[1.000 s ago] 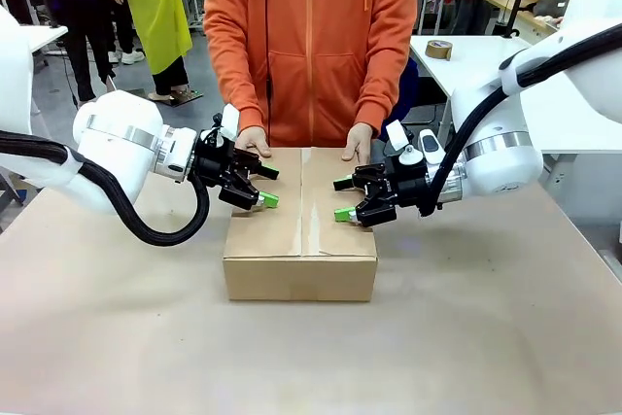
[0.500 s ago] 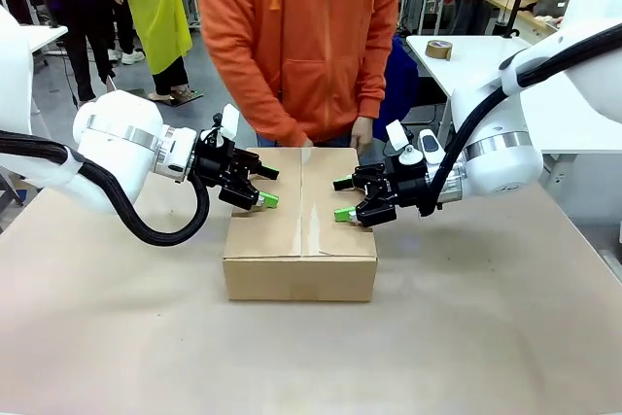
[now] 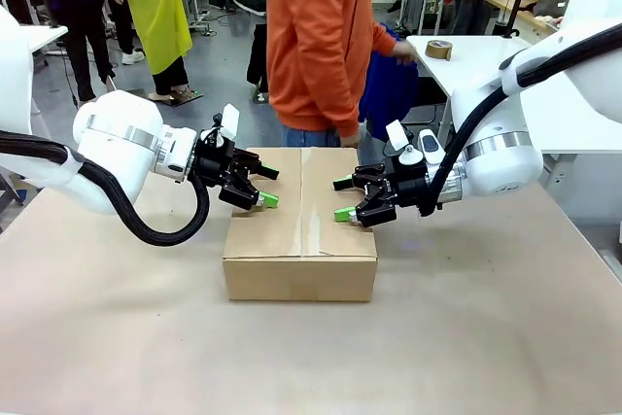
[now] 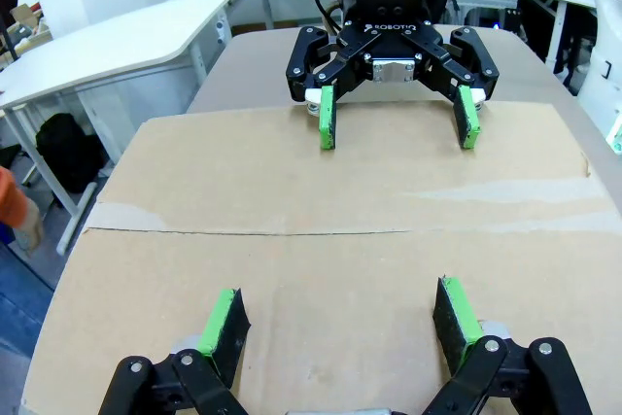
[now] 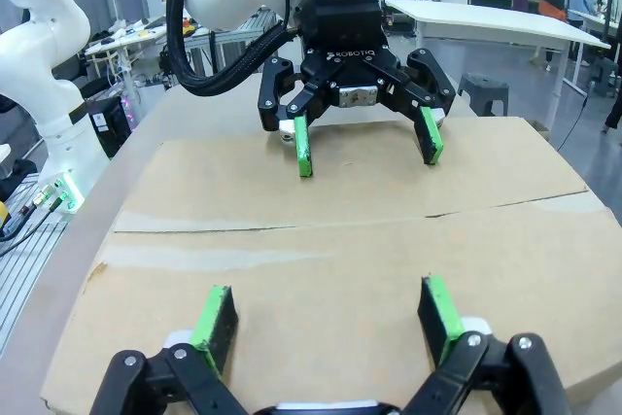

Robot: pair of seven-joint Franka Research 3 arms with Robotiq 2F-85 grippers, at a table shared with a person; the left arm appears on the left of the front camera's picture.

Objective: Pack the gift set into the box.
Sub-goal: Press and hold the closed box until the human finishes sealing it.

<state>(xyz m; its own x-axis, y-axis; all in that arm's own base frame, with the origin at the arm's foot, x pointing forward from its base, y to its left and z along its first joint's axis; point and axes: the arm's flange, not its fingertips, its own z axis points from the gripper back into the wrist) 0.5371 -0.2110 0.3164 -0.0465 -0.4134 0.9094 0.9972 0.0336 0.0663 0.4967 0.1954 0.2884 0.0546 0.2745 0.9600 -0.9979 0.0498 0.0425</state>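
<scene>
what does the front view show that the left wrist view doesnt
Front view alone: the torso of the person in the orange hoodie turned sideways at the far side of the table, the roll of tape on the white table behind, and the box's front wall.

Left wrist view alone: a close look down the left gripper at its green pads, and a black bag on the floor.

Both: the closed box with its centre seam, and the right gripper facing the left one, both open above the flaps.

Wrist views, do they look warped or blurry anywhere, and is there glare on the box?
Left wrist view: wide-angle bending of table edges, the box sharp. Right wrist view: the same bending, no glare. Front view: even light, soft shadow under each claw.
</scene>
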